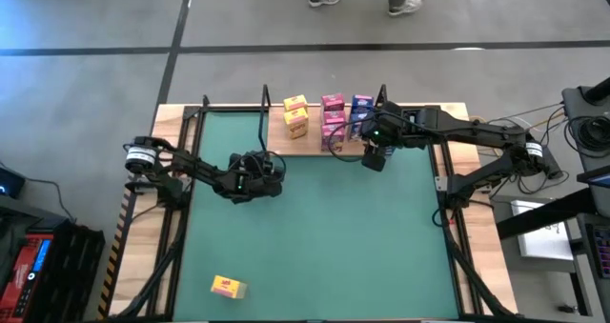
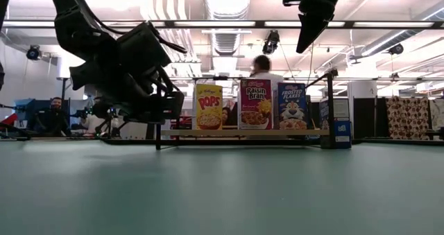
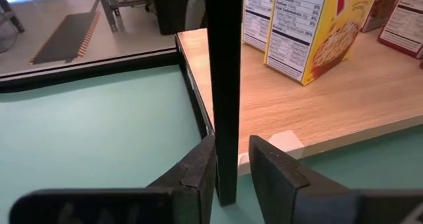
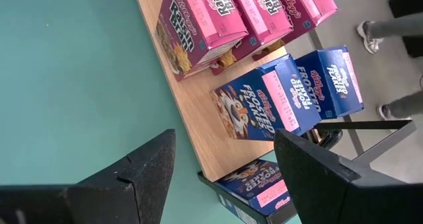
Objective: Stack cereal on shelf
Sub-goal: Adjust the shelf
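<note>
Left gripper (image 1: 274,171), seen from above, sits over the green table (image 1: 324,237) by the near left end of the wooden shelf (image 1: 315,137), its arm reaching in from the left edge. Right gripper (image 1: 374,157) hangs at the shelf's right end, just in front of the blue cereal boxes (image 1: 361,111). Yellow boxes (image 1: 296,115) and pink boxes (image 1: 333,113) stand in rows on the board, while one yellow box (image 1: 228,287) lies alone near the table's front edge, well apart from both arms.

At table height, the left arm fills the upper left beside the shelf; a Pops box (image 2: 209,107), a Raisin Bran box (image 2: 256,104) and a Frosted Flakes box (image 2: 292,105) face forward on the board. A person (image 2: 264,67) stands behind the shelf.

Left wrist camera: the two fingers (image 3: 198,171) are pinched against a black upright post (image 3: 223,85) at the shelf's corner, yellow boxes standing beyond on the wood.

Right wrist camera: the fingers (image 4: 149,168) stand wide apart, holding nothing, above pink and blue boxes; another blue box (image 4: 261,184) lies below the board's edge.
</note>
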Robot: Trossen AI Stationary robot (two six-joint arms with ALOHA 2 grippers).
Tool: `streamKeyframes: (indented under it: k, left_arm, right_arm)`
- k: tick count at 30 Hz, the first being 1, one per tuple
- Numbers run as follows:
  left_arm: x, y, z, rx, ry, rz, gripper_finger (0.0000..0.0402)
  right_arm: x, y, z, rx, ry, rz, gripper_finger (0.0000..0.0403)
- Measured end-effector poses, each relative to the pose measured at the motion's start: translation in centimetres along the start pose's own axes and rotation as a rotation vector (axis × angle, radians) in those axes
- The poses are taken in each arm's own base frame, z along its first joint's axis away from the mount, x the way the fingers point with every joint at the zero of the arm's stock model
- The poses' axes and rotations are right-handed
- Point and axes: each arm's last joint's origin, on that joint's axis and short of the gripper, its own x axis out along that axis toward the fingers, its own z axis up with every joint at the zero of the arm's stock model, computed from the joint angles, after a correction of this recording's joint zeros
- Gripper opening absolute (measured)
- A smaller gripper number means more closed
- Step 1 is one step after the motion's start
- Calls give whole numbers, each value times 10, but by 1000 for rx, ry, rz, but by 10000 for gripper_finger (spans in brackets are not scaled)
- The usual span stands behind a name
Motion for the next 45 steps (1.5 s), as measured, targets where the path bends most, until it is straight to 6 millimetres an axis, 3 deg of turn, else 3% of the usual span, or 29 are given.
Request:
streamKeyframes:
  k: [11,30,45]
  left_arm:
    - [0,1,0,-2,-5,4,40]
    - [0,1,0,-1,-23,8,38]
    - [-5,20,-2,-10,-59,45,38]
  right_arm:
    - [0,0,0,1,0,0,244]
    - [0,0,0,1,0,0,244]
    - [0,0,0,0,0,0,244]
